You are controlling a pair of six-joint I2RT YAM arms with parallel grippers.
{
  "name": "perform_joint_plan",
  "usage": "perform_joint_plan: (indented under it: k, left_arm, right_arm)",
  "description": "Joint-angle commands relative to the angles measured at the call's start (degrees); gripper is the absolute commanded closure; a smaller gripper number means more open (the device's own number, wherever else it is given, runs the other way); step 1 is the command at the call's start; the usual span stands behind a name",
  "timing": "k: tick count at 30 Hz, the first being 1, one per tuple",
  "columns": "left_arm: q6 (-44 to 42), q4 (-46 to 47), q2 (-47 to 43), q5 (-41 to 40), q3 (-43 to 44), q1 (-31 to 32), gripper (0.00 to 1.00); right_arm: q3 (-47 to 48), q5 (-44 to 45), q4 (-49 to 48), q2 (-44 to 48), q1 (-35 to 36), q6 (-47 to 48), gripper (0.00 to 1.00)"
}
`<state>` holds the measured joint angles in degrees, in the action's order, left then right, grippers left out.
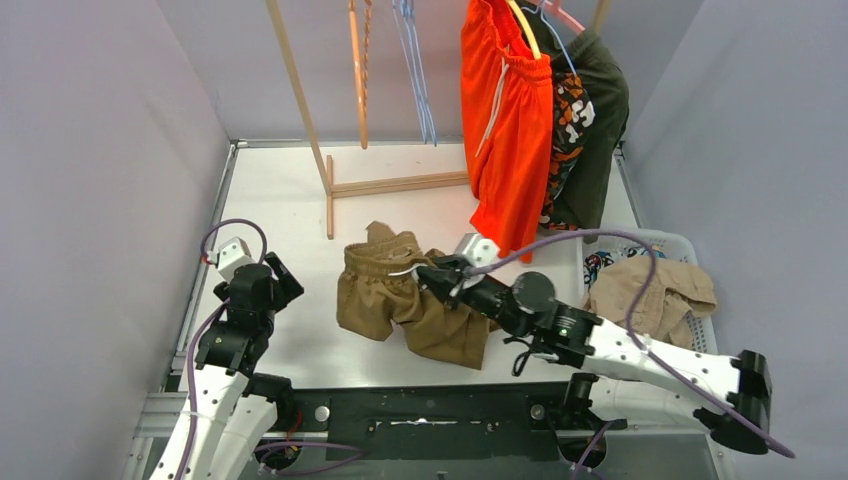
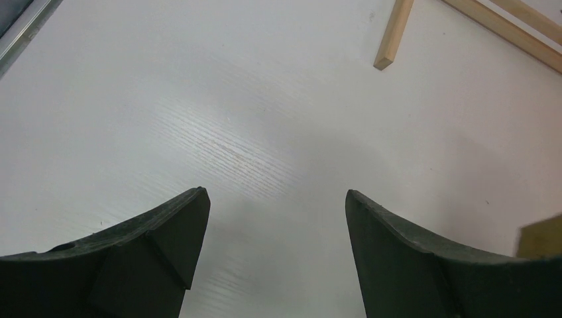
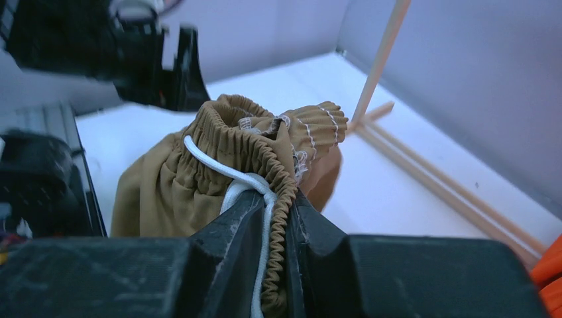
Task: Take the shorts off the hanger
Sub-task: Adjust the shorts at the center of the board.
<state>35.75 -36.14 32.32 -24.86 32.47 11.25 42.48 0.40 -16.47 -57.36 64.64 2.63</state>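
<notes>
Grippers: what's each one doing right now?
Left gripper: open, holding nothing.
Right gripper: closed on the brown shorts at the waistband.

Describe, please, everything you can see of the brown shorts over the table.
The brown shorts are soft tan-brown cloth with a gathered elastic waistband and a white drawstring. They are off any hanger and hang crumpled from the right gripper over the middle of the white table, legs toward the near edge, just in front of the wooden rack. The right gripper is shut on the waistband and drawstring, bunching that edge upward.
</notes>
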Motion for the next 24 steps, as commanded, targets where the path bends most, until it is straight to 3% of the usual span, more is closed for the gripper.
perform_joint_plan:
  k: [1, 6, 11, 15, 18, 24]
  left_arm:
    - [-0.8, 3.5, -0.4, 0.6, 1.9, -0.3, 0.25]
    - [-0.9, 3.7, -0.3, 0.6, 1.8, -0.3, 0.25]
    - [-0.6, 3.4, -0.5, 0.4, 1.9, -0.3, 0.25]
    - [-0.7, 3.6, -0.5, 0.5, 1.7, -0.3, 0.25]
    - [-1.0, 4.0, 0.0, 1.0, 1.6, -0.4, 0.25]
    - [-1.3, 4.3, 0.3, 1.5, 1.5, -0.4, 0.25]
  right_arm:
    - [-0.7, 4.3, -2.5, 6.8, 0.6, -4.3, 1.0]
    - [-2.9, 11.0, -0.7, 4.9, 0.6, -10.3, 1.0]
    - [-9.4, 20.9, 3.8, -0.7, 0.7, -26.3, 0.99]
    - [-15.8, 24.5, 7.9, -2.1, 1.0, -41.1, 0.93]
    - [-15.8, 23.7, 15.6, -2.6, 1.3, -49.6, 0.75]
    - [-7.9, 20.1, 32.1, -7.9, 1.3, -56.5, 0.26]
